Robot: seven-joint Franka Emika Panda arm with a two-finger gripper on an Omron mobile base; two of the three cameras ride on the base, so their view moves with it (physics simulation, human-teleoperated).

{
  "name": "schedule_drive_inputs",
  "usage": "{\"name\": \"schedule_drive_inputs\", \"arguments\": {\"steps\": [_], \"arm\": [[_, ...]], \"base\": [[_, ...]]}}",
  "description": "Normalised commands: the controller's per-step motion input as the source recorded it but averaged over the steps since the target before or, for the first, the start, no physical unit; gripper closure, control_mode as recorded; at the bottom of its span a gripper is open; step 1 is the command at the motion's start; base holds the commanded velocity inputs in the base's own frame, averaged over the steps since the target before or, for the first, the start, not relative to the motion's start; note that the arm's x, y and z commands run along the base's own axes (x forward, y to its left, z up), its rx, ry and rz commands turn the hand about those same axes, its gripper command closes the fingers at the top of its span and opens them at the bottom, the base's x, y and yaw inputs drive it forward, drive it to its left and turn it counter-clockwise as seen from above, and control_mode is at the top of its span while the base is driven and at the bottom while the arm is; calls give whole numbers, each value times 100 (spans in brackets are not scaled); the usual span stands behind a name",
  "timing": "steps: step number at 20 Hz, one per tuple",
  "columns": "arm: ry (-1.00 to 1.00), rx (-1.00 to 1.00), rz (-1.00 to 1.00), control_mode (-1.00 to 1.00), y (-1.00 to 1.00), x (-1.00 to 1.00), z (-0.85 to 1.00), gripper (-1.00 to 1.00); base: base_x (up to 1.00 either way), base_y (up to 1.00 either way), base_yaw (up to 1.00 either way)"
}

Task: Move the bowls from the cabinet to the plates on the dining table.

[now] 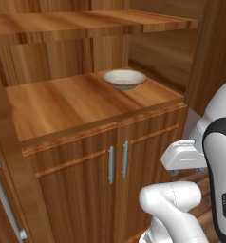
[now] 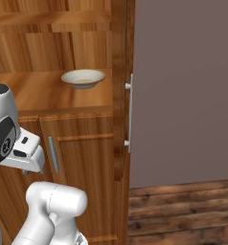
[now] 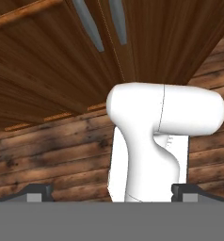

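Note:
A shallow beige bowl [image 1: 124, 79] with a brown rim sits on the cabinet's [image 1: 77, 156] open wooden shelf, near its back right; in the right base view the bowl [image 2: 83, 78] is at the shelf's right end. My white hand [image 1: 180, 156] hangs low in front of the cabinet's lower right door, well below the bowl and pointing down. In the hand view my gripper [image 3: 113, 193] is open, its dark fingertips [image 3: 38, 192] wide apart with nothing held. The plates and the dining table are out of view.
Two closed lower doors with slim grey handles [image 1: 118, 162] are below the shelf. Another shelf [image 1: 86, 21] runs above the bowl. An opened tall cabinet door [image 2: 119, 95] with a bar handle [image 2: 130, 112] stands on edge right of the shelf. Beyond is a grey wall [image 2: 183, 91] and wooden floor [image 2: 183, 210].

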Motion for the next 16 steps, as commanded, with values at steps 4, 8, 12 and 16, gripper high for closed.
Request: {"name": "schedule_drive_inputs", "arguments": {"steps": [4, 8, 12, 16], "arm": [[0, 0, 1, -100, 4, 0, 7, -100], [-4, -3, 12, -100, 0, -16, 36, -100], [-13, -6, 14, -100, 0, -26, 51, -100], [-13, -8, 14, -100, 0, -11, 48, -100]], "base": [[0, 0, 0], [0, 0, 0], [0, 0, 0], [0, 0, 0]]}}
